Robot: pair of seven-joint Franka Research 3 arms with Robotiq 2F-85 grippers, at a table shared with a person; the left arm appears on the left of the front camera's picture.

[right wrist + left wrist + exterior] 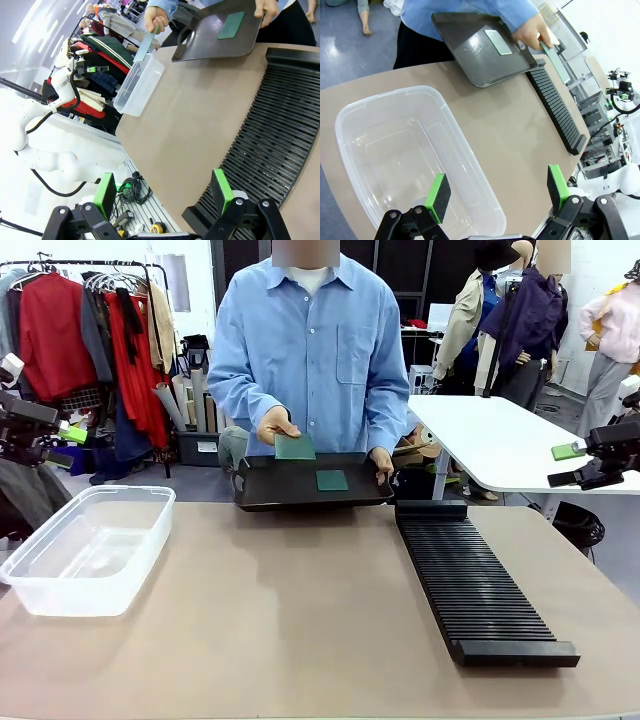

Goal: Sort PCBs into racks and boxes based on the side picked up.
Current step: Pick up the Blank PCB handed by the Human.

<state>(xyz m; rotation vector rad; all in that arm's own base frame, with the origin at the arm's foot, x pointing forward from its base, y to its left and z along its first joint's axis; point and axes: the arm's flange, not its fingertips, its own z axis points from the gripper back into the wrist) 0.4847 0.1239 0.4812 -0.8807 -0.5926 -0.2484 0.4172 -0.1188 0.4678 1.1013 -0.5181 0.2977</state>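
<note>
A person across the table holds a flat black tray (270,490) with one dark green PCB (332,480) lying on it. One hand lifts a second PCB (294,447) just above the tray's far edge. The clear box (85,550) sits empty at the table's left, and the black slotted rack (475,585) lies lengthwise at the right. My left gripper (65,440) hovers open beyond the left edge, above the box (455,135), with nothing between its pads (438,196). My right gripper (563,465) stands open off the right side.
The tan table (300,620) is bare between box and rack. A white table (500,440) stands behind at the right and a clothes rail (90,330) at the back left. The left arm (55,100) shows far off in the right wrist view.
</note>
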